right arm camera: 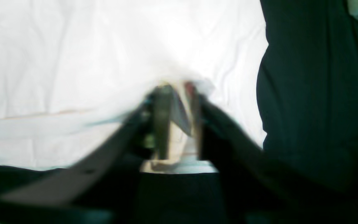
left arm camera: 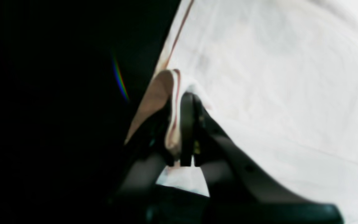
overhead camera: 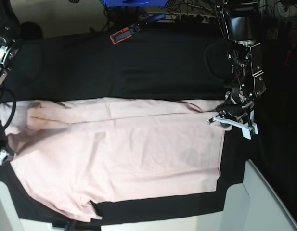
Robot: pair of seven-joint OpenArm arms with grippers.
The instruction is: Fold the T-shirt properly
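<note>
a: what takes up the most room?
b: the worktop [overhead camera: 153, 62], draped in a black cloth, then the t-shirt [overhead camera: 124, 159]. the shirt lies spread plain side up across the near half of the cloth, pale pink, with a long crease near its far edge.
a: and the arms?
b: the left gripper [overhead camera: 231, 117] sits at the shirt's corner on the base view's right. in its wrist view the left gripper [left arm camera: 182, 102] has its jaws clenched on a raised fold of the hem, the stitched edge pinched between them.
a: the right one?
b: at the opposite end. the right gripper [right arm camera: 177, 93] is blurred; pale fabric sits between its jaws, but i cannot tell whether they grip it or stand released.
a: anything smaller?
b: a red and black tool [overhead camera: 123, 34] lies on the far side of the cloth.
</note>
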